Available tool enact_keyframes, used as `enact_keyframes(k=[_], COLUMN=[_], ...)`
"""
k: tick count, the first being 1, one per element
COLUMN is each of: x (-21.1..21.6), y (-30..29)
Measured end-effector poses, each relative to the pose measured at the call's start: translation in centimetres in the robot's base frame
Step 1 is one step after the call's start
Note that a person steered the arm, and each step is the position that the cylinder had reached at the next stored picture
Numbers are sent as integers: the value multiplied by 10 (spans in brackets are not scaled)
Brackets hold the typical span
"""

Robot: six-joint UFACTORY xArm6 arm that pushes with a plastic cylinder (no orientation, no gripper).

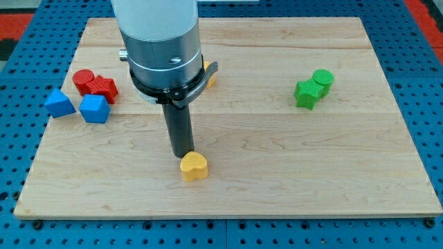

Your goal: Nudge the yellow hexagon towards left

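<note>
A yellow block (210,74), whose shape I cannot make out, peeks out at the right side of the arm's grey body (160,41), which hides most of it. My tip (184,154) is well below it, near the board's middle. The tip stands right at the upper left edge of a yellow heart-shaped block (194,167); I cannot tell whether it touches it.
At the view's left, a red cylinder (83,80) and a red star-like block (104,88) sit together, with a blue triangular block (59,103) and a blue block (94,108) just below. At the right are a green cylinder (322,79) and a green block (305,95). All of these rest on a wooden board (277,173).
</note>
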State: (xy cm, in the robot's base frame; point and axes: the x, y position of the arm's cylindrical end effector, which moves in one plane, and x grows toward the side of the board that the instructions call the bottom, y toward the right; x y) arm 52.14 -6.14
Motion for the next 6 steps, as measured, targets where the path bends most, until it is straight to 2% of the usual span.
enact_keyframes(k=[1,2,3,4,5,6], x=[16,-9,-94,-152,-193,-207], y=[9,22,57,71,45,29])
